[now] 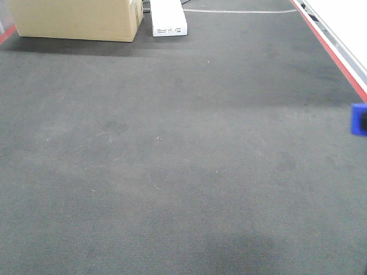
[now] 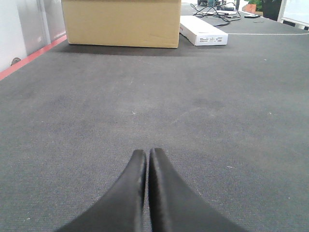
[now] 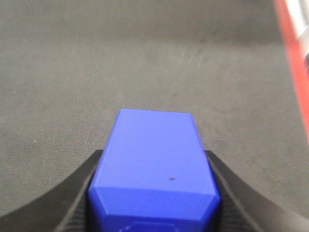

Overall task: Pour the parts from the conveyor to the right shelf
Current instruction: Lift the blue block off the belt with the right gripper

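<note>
Out in front of the robot, the front-facing view shows the conveyor belt (image 1: pixel 172 160) running away bare and dark, with a cardboard box (image 1: pixel 77 20) at eleven o'clock and a white box (image 1: pixel 168 18) at twelve. A blue part (image 1: pixel 359 119) pokes in at three o'clock, cut off by the frame, beside the red stripe (image 1: pixel 335 54). From the left wrist, the left gripper (image 2: pixel 146 159) sits low and level over the belt, its two dark jaws pressed together on nothing and pointing toward twelve, where both boxes stand well apart from it. From the right wrist, the right gripper (image 3: pixel 153 162) is clamped on the blue part, a dark finger (image 3: pixel 79 193) hugging each side. It is held above the belt and angled down, with the red stripe at two o'clock. I judge the pick is done and the carry is in hand. The right shelf shows in no view, so the next move calls for swinging that arm toward three o'clock, keeping the squeeze, and letting go only over that shelf.
</note>
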### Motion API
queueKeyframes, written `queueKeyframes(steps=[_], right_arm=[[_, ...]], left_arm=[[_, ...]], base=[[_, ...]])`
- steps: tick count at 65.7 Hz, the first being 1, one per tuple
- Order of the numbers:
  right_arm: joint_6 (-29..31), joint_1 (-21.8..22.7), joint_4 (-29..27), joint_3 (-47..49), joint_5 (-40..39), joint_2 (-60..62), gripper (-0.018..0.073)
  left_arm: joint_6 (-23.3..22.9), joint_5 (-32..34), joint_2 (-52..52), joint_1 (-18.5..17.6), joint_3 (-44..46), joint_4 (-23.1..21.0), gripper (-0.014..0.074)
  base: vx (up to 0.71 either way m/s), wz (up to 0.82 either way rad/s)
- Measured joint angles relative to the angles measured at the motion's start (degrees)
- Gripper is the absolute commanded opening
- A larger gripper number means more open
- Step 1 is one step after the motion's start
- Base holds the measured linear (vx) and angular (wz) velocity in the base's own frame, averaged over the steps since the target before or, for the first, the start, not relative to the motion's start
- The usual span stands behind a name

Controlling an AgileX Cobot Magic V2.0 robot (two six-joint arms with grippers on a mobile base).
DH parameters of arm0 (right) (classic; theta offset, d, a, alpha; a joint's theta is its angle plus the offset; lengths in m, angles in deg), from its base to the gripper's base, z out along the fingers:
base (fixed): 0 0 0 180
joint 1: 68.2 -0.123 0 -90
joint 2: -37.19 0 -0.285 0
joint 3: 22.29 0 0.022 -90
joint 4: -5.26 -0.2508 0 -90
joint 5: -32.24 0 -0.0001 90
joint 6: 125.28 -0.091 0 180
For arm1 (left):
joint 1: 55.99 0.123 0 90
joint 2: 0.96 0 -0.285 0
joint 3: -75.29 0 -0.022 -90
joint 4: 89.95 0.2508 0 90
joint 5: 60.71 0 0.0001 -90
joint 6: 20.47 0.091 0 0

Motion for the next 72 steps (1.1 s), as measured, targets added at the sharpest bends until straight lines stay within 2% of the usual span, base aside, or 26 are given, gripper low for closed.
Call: queueKeyframes(steps=[17, 33, 48, 72], right_arm=[[1.76, 0.00, 0.00, -19.19, -5.85, 20.76, -0.0005], [2.08, 0.00, -0.52, -30.91, -8.25, 34.83, -0.0005], [2.18, 0.00, -0.93, -35.73, -15.20, 43.62, -0.0005], [2.35, 0.00, -1.28, -36.64, -16.32, 44.61, -0.0005]], left_arm=[[0.00, 0.00, 0.00, 0.00, 0.00, 0.00, -0.0006], [0.00, 0.00, 0.00, 0.00, 0.00, 0.00, -0.0006], [0.00, 0.00, 0.00, 0.00, 0.00, 0.00, -0.0006], [0.00, 0.00, 0.00, 0.00, 0.00, 0.00, -0.0006]], base=[[0.00, 0.00], [0.00, 0.00], [0.00, 0.00], [0.00, 0.00]])
